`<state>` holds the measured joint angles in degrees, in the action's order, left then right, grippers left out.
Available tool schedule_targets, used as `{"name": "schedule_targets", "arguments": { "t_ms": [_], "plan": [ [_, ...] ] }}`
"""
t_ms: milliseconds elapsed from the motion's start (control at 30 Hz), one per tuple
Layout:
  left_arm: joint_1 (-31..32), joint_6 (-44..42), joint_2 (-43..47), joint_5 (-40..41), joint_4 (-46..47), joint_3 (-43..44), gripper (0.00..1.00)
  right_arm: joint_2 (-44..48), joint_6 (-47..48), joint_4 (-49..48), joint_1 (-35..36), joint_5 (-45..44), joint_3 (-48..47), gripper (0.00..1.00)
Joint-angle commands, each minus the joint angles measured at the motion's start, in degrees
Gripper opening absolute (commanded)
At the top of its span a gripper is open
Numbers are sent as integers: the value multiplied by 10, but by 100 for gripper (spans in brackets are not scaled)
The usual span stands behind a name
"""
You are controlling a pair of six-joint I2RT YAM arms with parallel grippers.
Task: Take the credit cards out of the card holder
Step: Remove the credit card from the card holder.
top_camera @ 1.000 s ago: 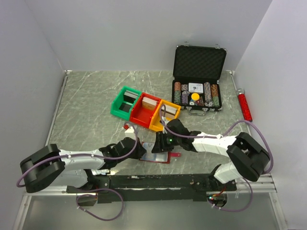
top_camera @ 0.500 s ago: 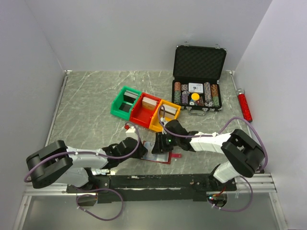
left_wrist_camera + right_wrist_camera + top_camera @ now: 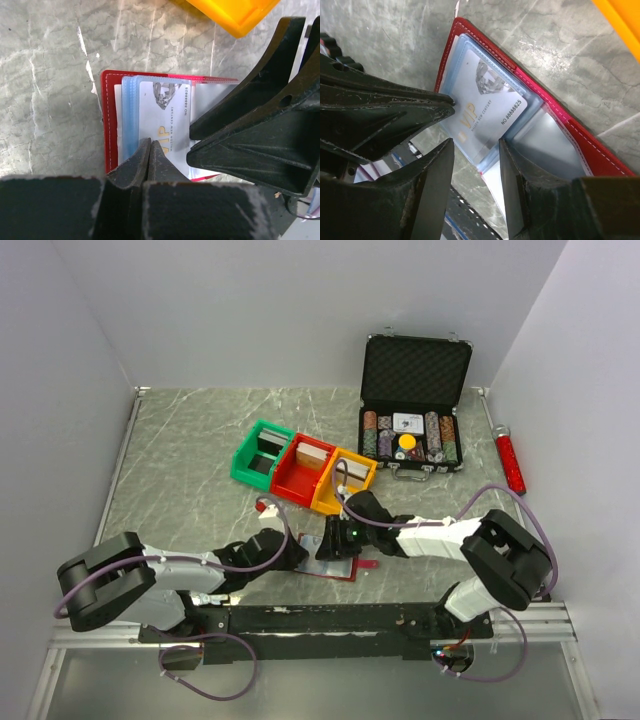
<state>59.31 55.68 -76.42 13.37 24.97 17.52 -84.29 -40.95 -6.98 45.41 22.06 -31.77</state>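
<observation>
So the card holder [image 3: 345,568] lies open flat on the tabletop [image 3: 180,460], right at the near edge between the two arms, just in front of the yellow bin [image 3: 325,502]. Inside it there are clear plastic sleeves, and a pale credit card [image 3: 167,117] with "VIP" printed on it sits on top, mostly inside the red cover.

The left hand [image 3: 151,142] has its fingers pressed tight together, and the tips rest on the near part of that card. From the wrist view it looks more like a poke or a press than a pinch, since nothing shows between the fingers.

The right hand [image 3: 475,142] comes in from the other side with its fingers partly spread. They hang over the card's end and the sleeves, with nothing clamped between them. The two hands sit very close, almost nose to nose over the holder.

Farther back, a red bin [image 3: 285,485] and a green bin [image 3: 243,468] line up beside the yellow one, and a black chip case [image 3: 415,370] stands open.
</observation>
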Motion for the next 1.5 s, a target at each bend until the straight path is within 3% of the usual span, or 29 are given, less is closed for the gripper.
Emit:
{"name": "schedule_targets", "arguments": {
  "t_ms": [0,700,1467],
  "plan": [
    [-2,23,-11,14,-58,-30,1,10,-49,-40,-7,8,23,50],
    [33,102,16,62,-103,-51,1,12,-242,-245,-12,-10,130,51],
    [69,117,0,61,-107,-51,1,18,-280,-356,4,-74,181,42]
  ]
}}
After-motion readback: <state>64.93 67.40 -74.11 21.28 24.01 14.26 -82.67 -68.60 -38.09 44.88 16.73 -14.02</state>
